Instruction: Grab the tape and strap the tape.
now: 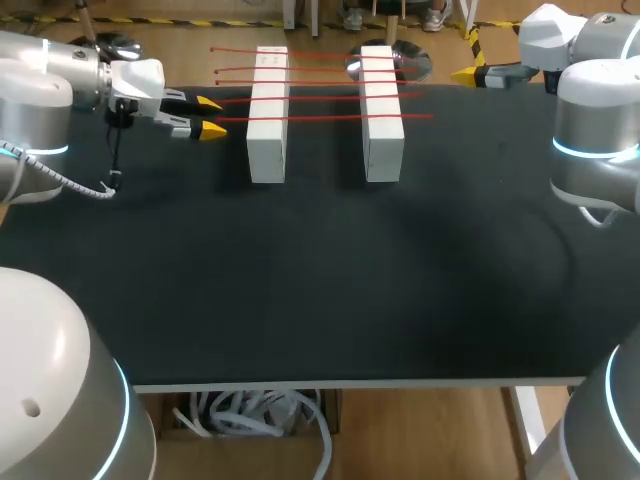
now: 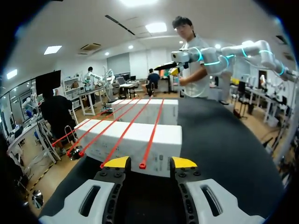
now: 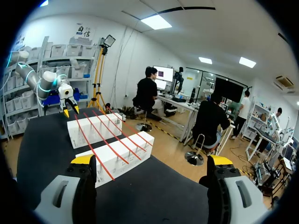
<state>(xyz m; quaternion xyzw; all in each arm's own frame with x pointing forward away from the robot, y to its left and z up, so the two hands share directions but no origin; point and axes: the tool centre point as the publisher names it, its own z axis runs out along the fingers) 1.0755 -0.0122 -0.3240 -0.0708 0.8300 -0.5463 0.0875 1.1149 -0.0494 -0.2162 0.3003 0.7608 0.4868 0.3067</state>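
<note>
Far left of the black desk [image 1: 320, 280]: left claw [image 1: 212, 116], fingers parted, nothing gripped, yellow tips near the strips' left ends. Centre: thin red tape strips [image 1: 320, 118] laid side by side across two white rectangular blocks [image 1: 267, 130], bridging the gap between them. Far right, at the desk's rear edge: right claw [image 1: 468, 73], spread wide, empty, well apart from the blocks.

The left arm [image 1: 45, 85] and right arm [image 1: 595, 140] are cut off at the head view's edges, where one fingertip of the right hand [image 1: 468, 73] is hidden.
</note>
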